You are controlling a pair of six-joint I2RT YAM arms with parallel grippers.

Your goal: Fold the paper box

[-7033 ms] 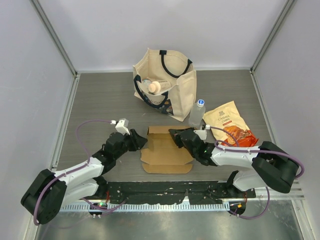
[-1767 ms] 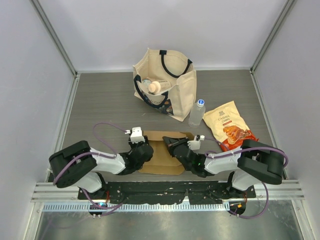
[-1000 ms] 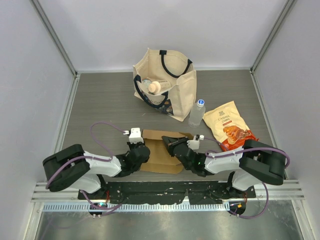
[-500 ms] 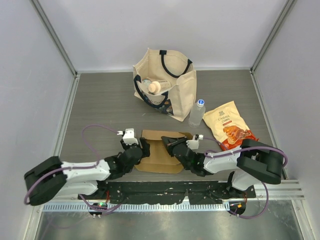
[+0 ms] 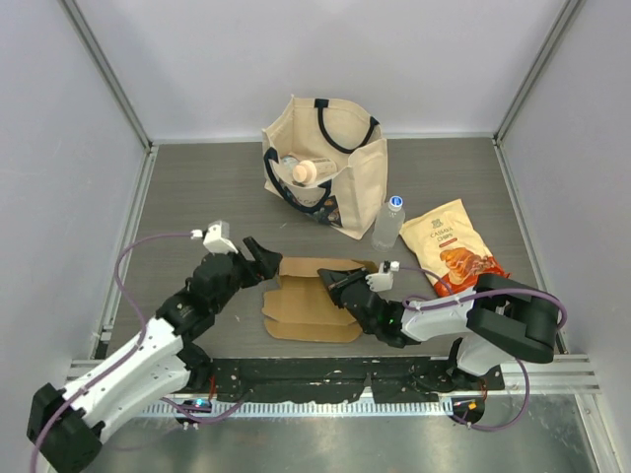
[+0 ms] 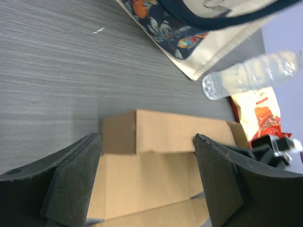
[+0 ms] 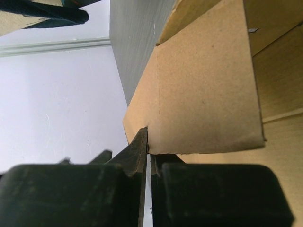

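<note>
The right gripper (image 7: 147, 142) is clenched on a raised flap edge of the thin brown kraft cardboard box blank (image 5: 306, 313). The blank lies at lower centre of the top view on the grey table (image 5: 197, 187). The left gripper (image 5: 262, 258) hangs released, jaws wide, near the blank's upper-left corner.

The left arm (image 5: 138, 365) stretches from its base up and to the right, wrist lifted; the left gripper (image 5: 260, 258) points right and slightly downward with its jaws spread wide, both fingers (image 6: 71, 182) well apart and gripping nothing; the right arm (image 5: 446, 317) lies low, folded back sharply at the elbow, its forearm reaching left; the right gripper (image 5: 325, 279) is closed flat, its fingertips pressed together and pinching a thin edge of the paper box (image 5: 296, 317) between them.
</note>
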